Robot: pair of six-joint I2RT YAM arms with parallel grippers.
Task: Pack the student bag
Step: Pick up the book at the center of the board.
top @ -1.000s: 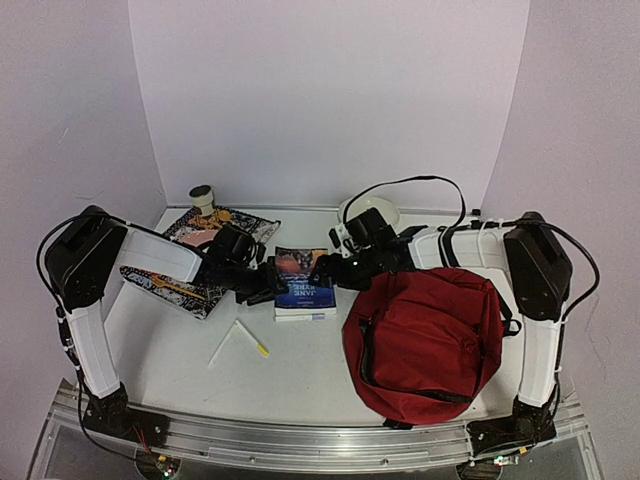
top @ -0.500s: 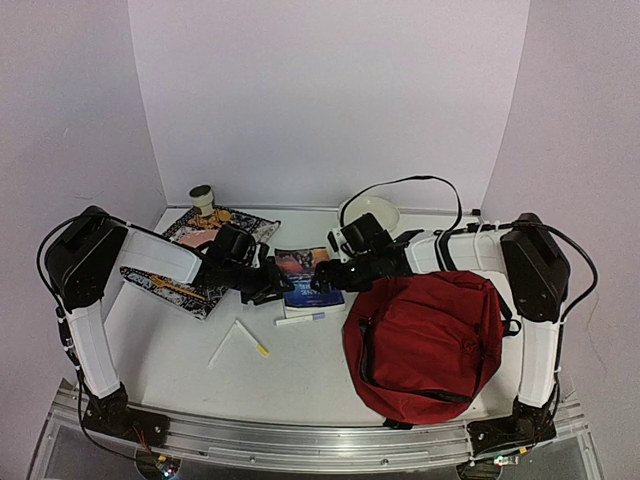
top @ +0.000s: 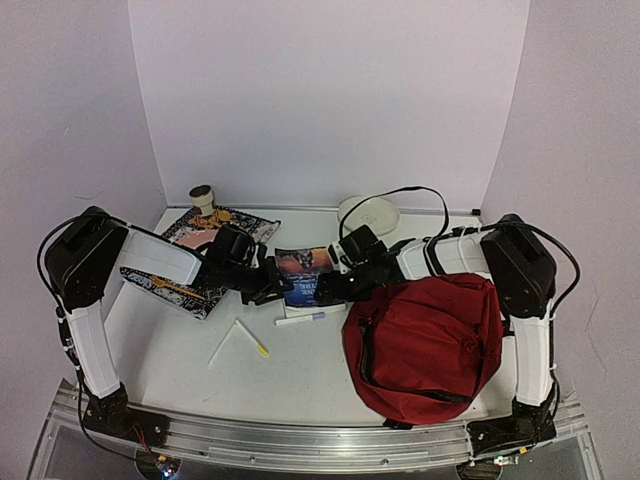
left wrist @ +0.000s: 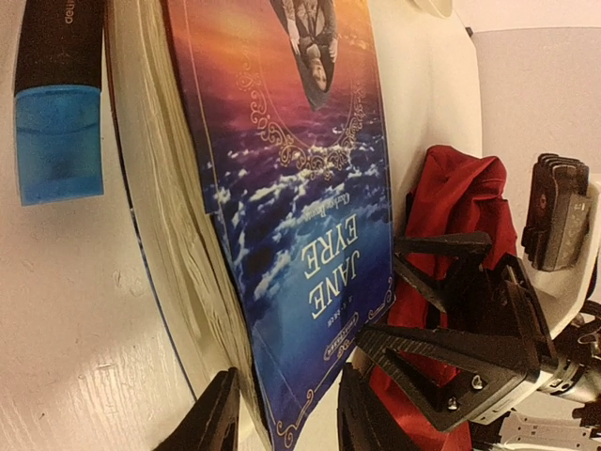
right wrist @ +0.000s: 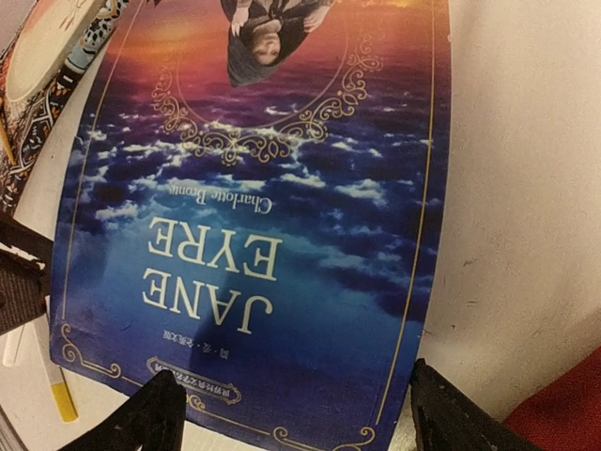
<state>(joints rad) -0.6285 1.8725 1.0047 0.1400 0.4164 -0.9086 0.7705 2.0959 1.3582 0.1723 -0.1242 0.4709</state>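
The student bag (top: 425, 340), dark red with black zips, lies shut at the right front of the table; its red cloth also shows as the bag (left wrist: 460, 197) and the bag (right wrist: 563, 418). A blue "Jane Eyre" paperback (top: 305, 272) lies just left of it. My left gripper (top: 279, 287) is open, its jaws (left wrist: 286, 427) straddling the book's (left wrist: 282, 188) near corner, one finger by the page block. My right gripper (top: 336, 287) stands wide open (right wrist: 300, 423), one finger over the book's (right wrist: 254, 188) near edge, the other past its right side. Its fingers (left wrist: 441, 362) face the left gripper.
A white marker with a blue cap (top: 300, 319) lies just in front of the book. A yellow-tipped pen (top: 252, 339) and a white stick (top: 221, 346) lie further forward. A patterned book (top: 190, 262), a small cup (top: 203, 196) and a white bowl (top: 368, 212) sit behind.
The right gripper has slid toward the front over the book. The book has shifted back, uncovering the marker. The left jaws have narrowed around the book's corner.
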